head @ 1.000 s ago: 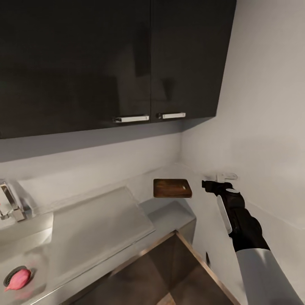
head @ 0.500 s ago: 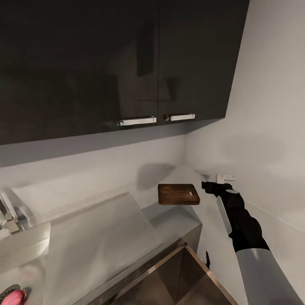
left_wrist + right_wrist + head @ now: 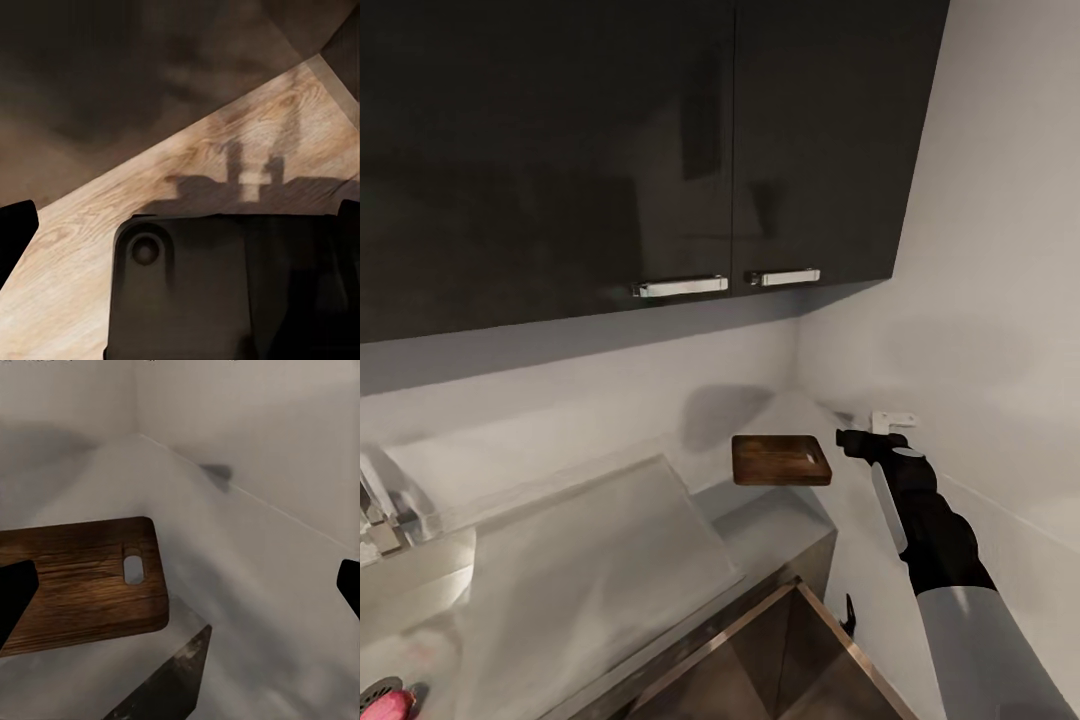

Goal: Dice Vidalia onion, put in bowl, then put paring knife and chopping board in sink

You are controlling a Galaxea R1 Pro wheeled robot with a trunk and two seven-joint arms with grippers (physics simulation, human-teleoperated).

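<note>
Still at setup: Vidalia onion (image 3: 388,703) sits in the sink (image 3: 420,600), chopping board (image 3: 781,459) is bare on the white corner counter (image 3: 800,410), right end effector (image 3: 850,438) just beside it, fingers spread wide, empty. A dark blade-like wedge in the right wrist view is the lower cabinet past the counter edge (image 3: 169,682). Next: reach into the sink; left end effector state unclear, aimed at wood floor (image 3: 225,150); dark wall cabinets (image 3: 610,150) overhead.

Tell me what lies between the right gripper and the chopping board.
Only bare white countertop separates the right gripper from the chopping board, as the head view shows.
</note>
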